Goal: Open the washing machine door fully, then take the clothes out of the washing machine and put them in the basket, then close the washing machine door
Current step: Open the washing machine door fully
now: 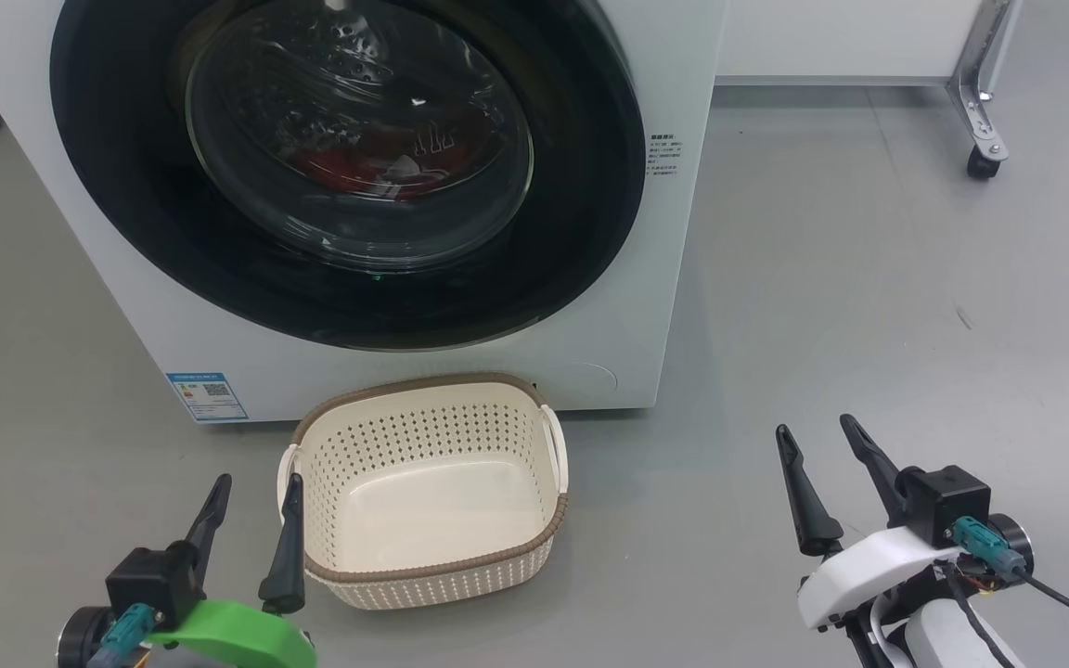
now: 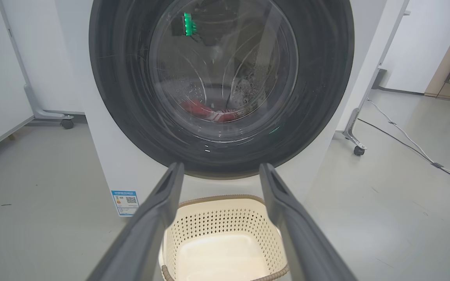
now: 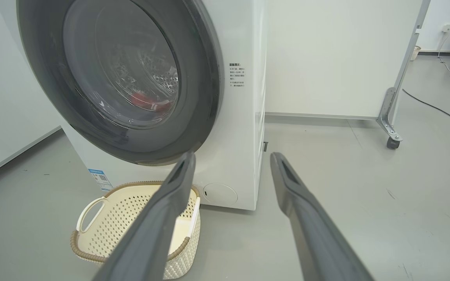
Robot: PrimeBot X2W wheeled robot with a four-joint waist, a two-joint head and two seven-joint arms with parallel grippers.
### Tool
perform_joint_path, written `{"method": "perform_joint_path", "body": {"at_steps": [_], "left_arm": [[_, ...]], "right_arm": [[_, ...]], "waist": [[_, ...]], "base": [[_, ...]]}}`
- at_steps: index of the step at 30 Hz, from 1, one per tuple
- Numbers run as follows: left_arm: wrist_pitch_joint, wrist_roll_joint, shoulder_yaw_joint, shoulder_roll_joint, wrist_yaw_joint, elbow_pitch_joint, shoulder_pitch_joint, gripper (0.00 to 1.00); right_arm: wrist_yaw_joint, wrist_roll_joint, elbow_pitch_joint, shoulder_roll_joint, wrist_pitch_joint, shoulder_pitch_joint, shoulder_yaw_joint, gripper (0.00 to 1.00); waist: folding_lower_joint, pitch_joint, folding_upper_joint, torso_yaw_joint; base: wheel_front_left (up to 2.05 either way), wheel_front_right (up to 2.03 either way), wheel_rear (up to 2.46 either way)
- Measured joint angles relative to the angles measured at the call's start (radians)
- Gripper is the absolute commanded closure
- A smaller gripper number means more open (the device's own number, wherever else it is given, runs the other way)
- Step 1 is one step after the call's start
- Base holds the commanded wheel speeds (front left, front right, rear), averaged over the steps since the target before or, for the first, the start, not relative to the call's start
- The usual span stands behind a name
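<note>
Grey floor [image 1: 869,278]. Left gripper [image 1: 258,480] and right gripper [image 1: 814,424] spread wide, empty. Basket [image 1: 423,568] just beside the left one. Washing machine door [image 1: 126,232] shut, red clothes [image 1: 340,172] behind glass. Door probably stiff and slippery: grip the rim.

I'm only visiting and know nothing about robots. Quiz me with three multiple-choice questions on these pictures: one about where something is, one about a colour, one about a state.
1. Where are the clothes?
A. in the basket
B. inside the washing machine, behind its door glass
C. draped over the machine's top

2. What colour is the basket's rim?
A. green
B. blue
C. brown

3. The basket is:
A. empty
B. half full
C. overflowing

Answers:
1 B: red fabric shows through the round window.
2 C: a brown woven-look band runs round the top.
3 A: its bare bottom is in plain sight.
</note>
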Motion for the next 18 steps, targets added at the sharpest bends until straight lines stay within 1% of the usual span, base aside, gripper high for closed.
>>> {"method": "perform_joint_path", "body": {"at_steps": [16,17,18], "left_arm": [[0.000,-0.001,0.000,0.000,0.000,0.027,-0.005,0.00],[0.000,-0.001,0.000,0.000,0.000,0.028,-0.007,0.00],[0.000,-0.001,-0.001,0.000,0.000,0.029,-0.009,0.00]], "right_arm": [[0.001,0.000,0.022,0.011,0.000,0.000,-0.007,0.00],[0.001,0.000,0.022,0.011,0.000,0.000,-0.008,0.02],[0.002,0.000,0.023,0.012,0.000,0.000,-0.009,0.33]], "waist": [[0.0000,0.001,0.0000,0.001],[0.0000,0.001,0.0000,0.001],[0.0000,0.001,0.0000,0.002]], "base": [[0.00,0.00,0.00],[0.00,0.00,0.00],[0.00,0.00,0.00]]}}
